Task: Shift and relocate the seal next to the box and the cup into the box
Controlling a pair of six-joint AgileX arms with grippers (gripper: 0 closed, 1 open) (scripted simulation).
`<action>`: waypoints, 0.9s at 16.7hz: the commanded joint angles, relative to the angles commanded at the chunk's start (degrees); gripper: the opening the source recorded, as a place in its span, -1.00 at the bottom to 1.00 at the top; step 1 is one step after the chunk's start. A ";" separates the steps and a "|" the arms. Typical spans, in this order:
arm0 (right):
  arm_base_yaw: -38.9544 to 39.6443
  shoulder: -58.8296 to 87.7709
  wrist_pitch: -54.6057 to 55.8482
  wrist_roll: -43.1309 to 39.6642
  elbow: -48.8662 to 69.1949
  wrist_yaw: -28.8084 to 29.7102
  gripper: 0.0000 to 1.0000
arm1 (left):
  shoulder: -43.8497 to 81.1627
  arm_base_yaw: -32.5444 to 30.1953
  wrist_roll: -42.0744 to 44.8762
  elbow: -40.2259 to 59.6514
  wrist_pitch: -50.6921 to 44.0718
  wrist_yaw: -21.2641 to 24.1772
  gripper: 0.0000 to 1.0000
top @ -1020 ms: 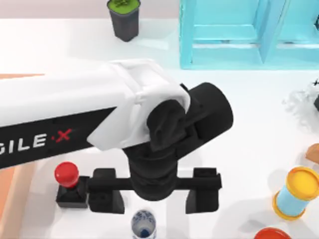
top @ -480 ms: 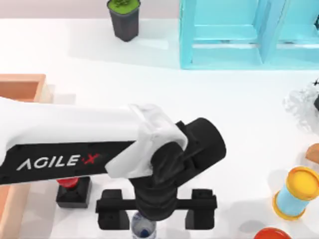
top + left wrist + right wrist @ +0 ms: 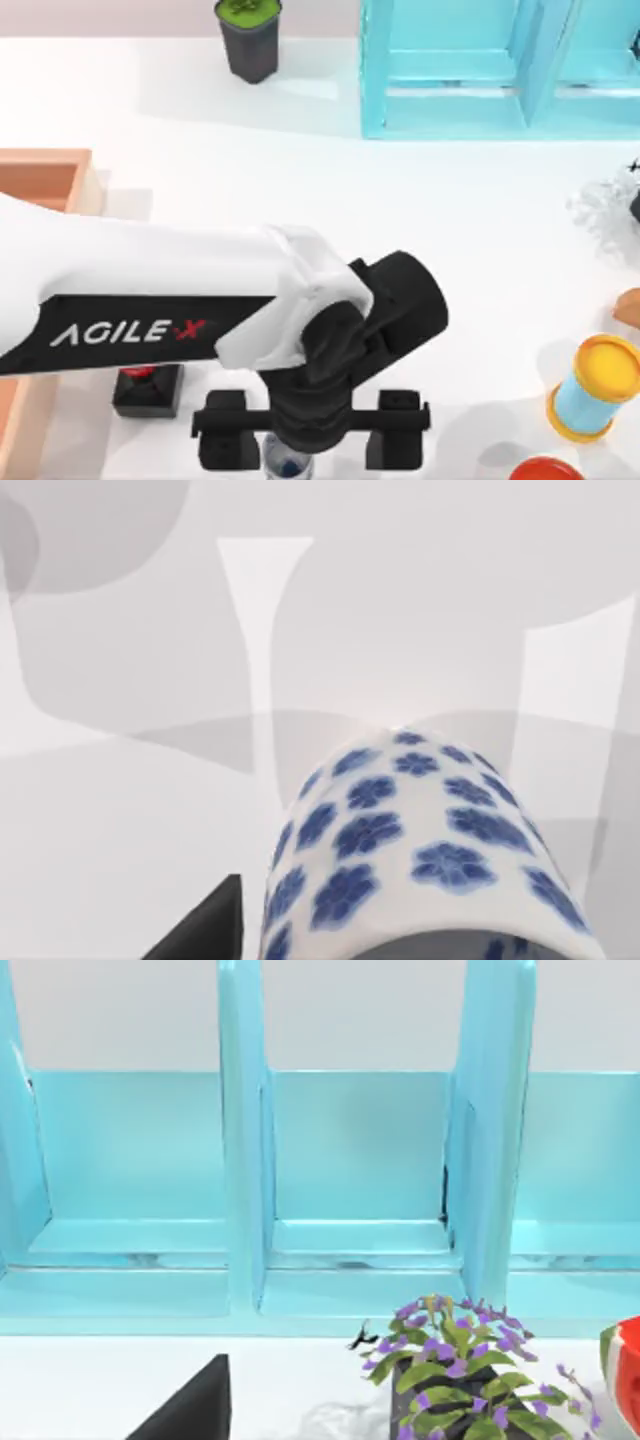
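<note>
The cup, white with blue flowers and a dark blue inside, stands at the table's front edge. My left gripper hangs over it, open, with one black finger on each side and clear of it. Up close, the left wrist view shows the cup's patterned wall beside a black finger. The seal sits left of the gripper; its black base shows, and its red knob is mostly under my left arm. The orange-brown box lies at the far left, partly covered by the arm. A black finger tip of my right arm shows in the right wrist view.
A dark grey pot with a green top stands at the back. The turquoise shelf unit fills the back right. A blue-and-yellow spool, a red object and a purple-flowered plant sit to the right.
My left arm has swung toward the front edge and brought its open gripper over the cup. The arm now covers most of the seal's red knob, and the box corner has come into sight.
</note>
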 joint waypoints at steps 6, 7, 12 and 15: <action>0.00 0.00 0.00 0.00 0.00 0.00 1.00 | 0.00 0.00 0.00 0.00 0.00 0.00 -0.21; 0.00 0.00 0.00 0.00 0.00 0.00 1.00 | 0.00 0.00 0.00 0.00 0.00 0.00 -0.36; 0.00 0.00 0.00 0.00 0.00 0.00 1.00 | 0.00 0.00 0.00 0.00 0.00 0.00 -1.00; 0.00 0.00 0.00 0.00 0.00 0.00 1.00 | 0.00 0.00 0.00 0.00 0.00 0.00 -1.00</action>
